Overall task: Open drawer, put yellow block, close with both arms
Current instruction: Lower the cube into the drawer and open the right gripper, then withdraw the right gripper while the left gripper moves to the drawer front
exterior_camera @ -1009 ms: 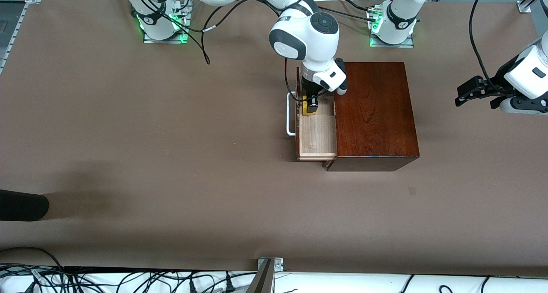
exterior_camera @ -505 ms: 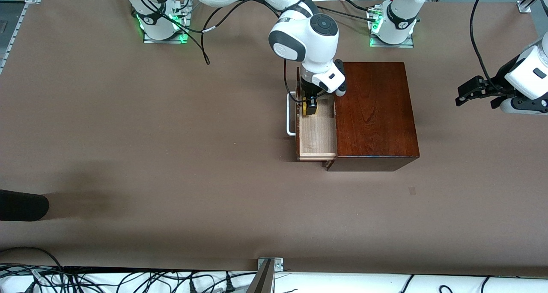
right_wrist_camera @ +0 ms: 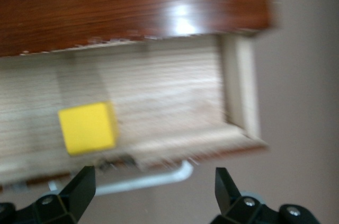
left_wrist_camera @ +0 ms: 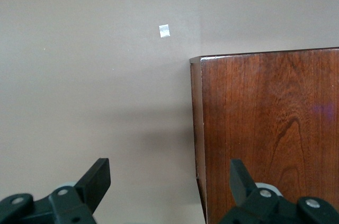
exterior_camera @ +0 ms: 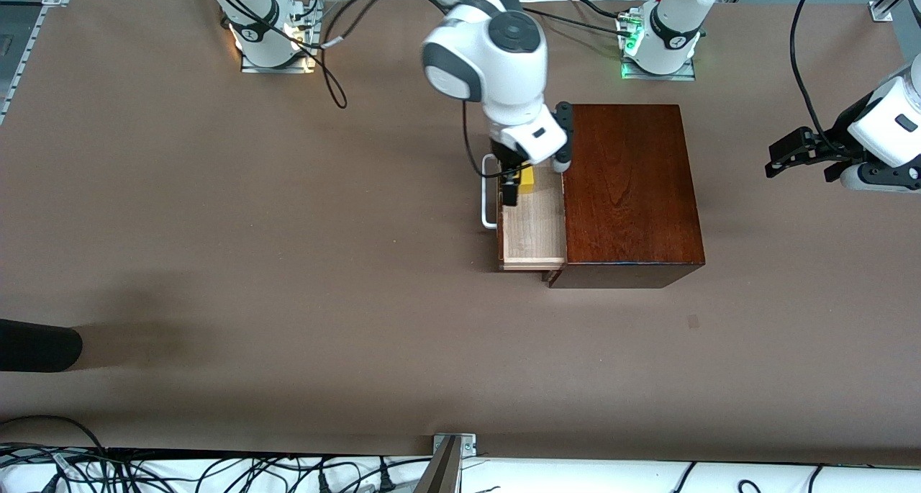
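Note:
The drawer [exterior_camera: 534, 227] stands pulled out of the mahogany box [exterior_camera: 629, 191], its white handle [exterior_camera: 489, 191] facing the right arm's end of the table. The yellow block [exterior_camera: 527, 176] lies free in the tray, at the end farther from the front camera. My right gripper [exterior_camera: 509, 183] is open and empty, raised over the drawer's front edge and handle. In the right wrist view the block [right_wrist_camera: 87, 127] lies on the pale tray [right_wrist_camera: 175, 97], with the handle [right_wrist_camera: 148, 180] between my right gripper's [right_wrist_camera: 153, 192] spread fingers. My left gripper [exterior_camera: 771, 160] is open and waits above the table past the box.
In the left wrist view my left gripper [left_wrist_camera: 168, 181] hangs over the box's top [left_wrist_camera: 270, 128] and its edge, with a small white mark [left_wrist_camera: 164, 31] on the table. A dark object [exterior_camera: 36, 345] lies at the table's edge near the right arm's end. Cables run along the front edge.
My right gripper let go of the yellow block, rose and shifted away from the box toward the handle. The block now lies in the drawer. The left arm has not moved.

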You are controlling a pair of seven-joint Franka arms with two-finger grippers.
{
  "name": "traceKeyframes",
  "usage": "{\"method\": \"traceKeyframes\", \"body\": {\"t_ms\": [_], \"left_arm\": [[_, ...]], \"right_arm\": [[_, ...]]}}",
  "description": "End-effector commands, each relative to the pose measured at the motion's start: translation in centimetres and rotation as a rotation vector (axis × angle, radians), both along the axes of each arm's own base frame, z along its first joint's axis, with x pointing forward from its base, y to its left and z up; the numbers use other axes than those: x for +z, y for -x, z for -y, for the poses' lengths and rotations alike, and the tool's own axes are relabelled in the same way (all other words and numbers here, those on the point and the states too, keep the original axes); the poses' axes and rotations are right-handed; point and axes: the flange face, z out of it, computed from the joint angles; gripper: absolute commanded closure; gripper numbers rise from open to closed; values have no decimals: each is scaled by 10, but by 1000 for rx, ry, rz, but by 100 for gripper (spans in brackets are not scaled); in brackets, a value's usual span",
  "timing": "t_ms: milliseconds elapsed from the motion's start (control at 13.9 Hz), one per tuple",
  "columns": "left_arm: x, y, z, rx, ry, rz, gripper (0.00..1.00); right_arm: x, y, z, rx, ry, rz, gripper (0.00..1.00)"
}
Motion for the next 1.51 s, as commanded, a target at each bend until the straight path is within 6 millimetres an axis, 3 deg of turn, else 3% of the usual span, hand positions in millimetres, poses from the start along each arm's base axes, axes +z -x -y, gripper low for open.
{"method": "traceKeyframes", "body": {"t_ms": [0,72,288,433,577,793,1009,1226,1442], "left_arm": [[7,2,5,-51,-4,-24,0],[6,7,13,-122,4,-66,0],[3,27,67,-459,40,-176,0],[1,32,109,-656,89,-188,0],[-14,36,156,-755,160,-214,0],[-30,55,251,-864,408,-262,0],[-45,36,322,-962,524,-295,0],[-58,30,361,-1027,569,-297,0],[-78,17,384,-1127,602,-185,0]], "right_arm": [[62,-43,65,-108,-60,9,0],[83,-59,92,-150,-77,35,0],[121,-108,178,-306,-196,-30,0],[146,-121,227,-383,-221,-45,0],[157,-131,291,-481,-192,-46,0],[169,-111,365,-603,-151,-66,0],[176,-80,440,-759,-132,-148,0],[179,-74,495,-849,-96,-181,0],[174,-53,527,-903,-79,-192,0]]}}
